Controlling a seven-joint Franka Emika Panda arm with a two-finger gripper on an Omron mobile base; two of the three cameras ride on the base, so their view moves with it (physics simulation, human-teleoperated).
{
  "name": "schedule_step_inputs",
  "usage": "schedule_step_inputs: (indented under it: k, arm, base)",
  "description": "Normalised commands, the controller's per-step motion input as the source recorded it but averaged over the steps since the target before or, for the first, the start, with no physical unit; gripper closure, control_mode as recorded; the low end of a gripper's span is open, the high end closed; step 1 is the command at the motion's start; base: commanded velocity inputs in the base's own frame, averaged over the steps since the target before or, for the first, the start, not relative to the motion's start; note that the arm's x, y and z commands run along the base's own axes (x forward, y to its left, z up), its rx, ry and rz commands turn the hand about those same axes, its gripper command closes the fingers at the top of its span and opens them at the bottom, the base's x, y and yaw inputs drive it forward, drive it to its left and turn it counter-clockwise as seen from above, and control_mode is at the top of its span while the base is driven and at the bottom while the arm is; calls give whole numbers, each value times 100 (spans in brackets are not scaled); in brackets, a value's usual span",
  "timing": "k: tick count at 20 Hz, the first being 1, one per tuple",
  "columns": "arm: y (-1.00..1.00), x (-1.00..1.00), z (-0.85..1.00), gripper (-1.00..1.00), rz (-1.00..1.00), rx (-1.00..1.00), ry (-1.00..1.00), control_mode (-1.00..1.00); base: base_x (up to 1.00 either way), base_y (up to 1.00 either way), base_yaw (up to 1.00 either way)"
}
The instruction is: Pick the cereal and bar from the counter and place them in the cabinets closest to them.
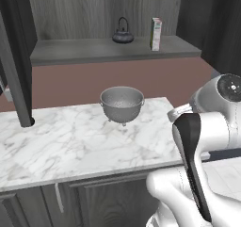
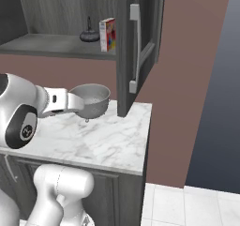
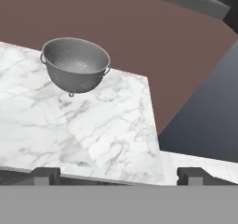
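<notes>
Arm folded low beside counter point(image 1: 70, 141), hand angled down over its corner. Gripper point(image 3: 118, 175) spread wide, holding nothing. Cereal point(image 1: 156, 34) upright on cabinets' point(image 1: 70, 14) shelf, beside kettle point(image 1: 123, 33). Colander point(image 1: 122, 103) on marble.

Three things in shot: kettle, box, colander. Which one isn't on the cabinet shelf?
The grey perforated metal colander. It stands on the white marble counter, while the dark kettle and the white cereal box with red top sit on the grey shelf above.

A long white marble counter point(image 1: 70, 146) carries a grey metal colander point(image 1: 122, 103) at centre frame; upper, the flat grey shelf board point(image 1: 70, 49) bears a dark kettle point(image 1: 123, 34) and the tall white cereal box point(image 1: 156, 34).
</notes>
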Motion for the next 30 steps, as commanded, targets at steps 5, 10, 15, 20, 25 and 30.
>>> schedule_step_inputs:
  k: [5, 10, 15, 20, 25, 30]
  arm:
    - [0, 0, 0, -100, 0, 0, 0, 100]
    - [0, 0, 0, -100, 0, 0, 0, 100]
    - [0, 0, 0, -100, 0, 0, 0, 100]
    - [0, 0, 0, -100, 0, 0, 0, 100]
    - [0, 0, 0, -100, 0, 0, 0, 100]
    - [0, 0, 0, -100, 0, 0, 0, 100]
  base:
    - [-68, 0, 2]
    - [-51, 17, 0]
    - [-35, 53, 0]
    - [-26, 84, 0]
    - [-21, 88, 0]
    - [-20, 89, 0]
